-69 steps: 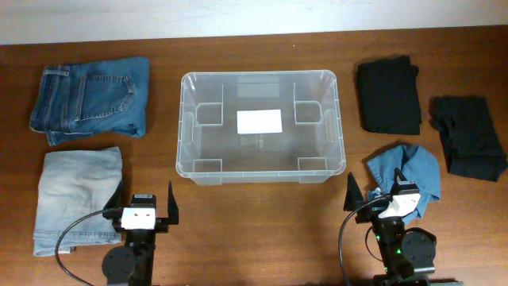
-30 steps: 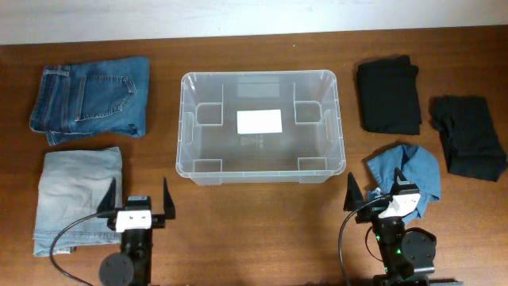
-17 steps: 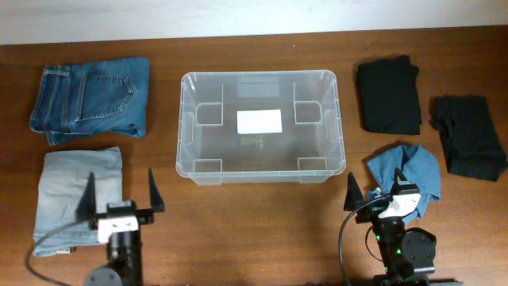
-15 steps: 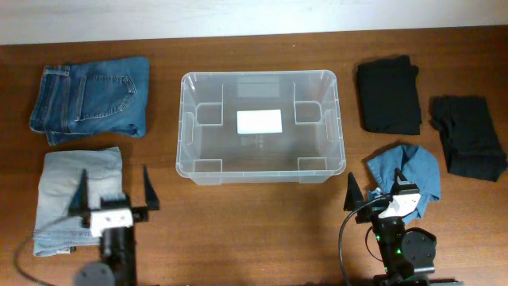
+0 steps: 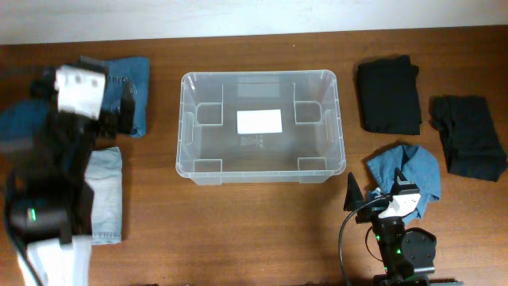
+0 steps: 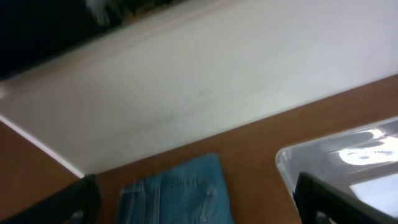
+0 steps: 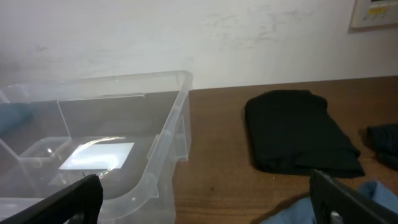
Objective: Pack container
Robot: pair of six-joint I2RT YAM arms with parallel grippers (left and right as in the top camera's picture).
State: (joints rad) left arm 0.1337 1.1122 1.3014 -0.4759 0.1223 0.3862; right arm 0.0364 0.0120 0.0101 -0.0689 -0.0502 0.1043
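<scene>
While the clear rectangular plastic container point(image 5: 181, 127) sits mid-table, the left claw point(image 6: 196, 183) gapes wide, empty. The right claw point(image 7: 205, 183) gapes empty too.

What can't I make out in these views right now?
- Overhead: the blurred left arm hides most of the folded dark blue denim jeans and part of the folded pale blue jeans.
- Left wrist: the whole picture is blurred; the large clear plastic storage bin is cut off by the right edge.
- Right wrist: the crumpled blue cloth is cut off by the bottom edge.
</scene>
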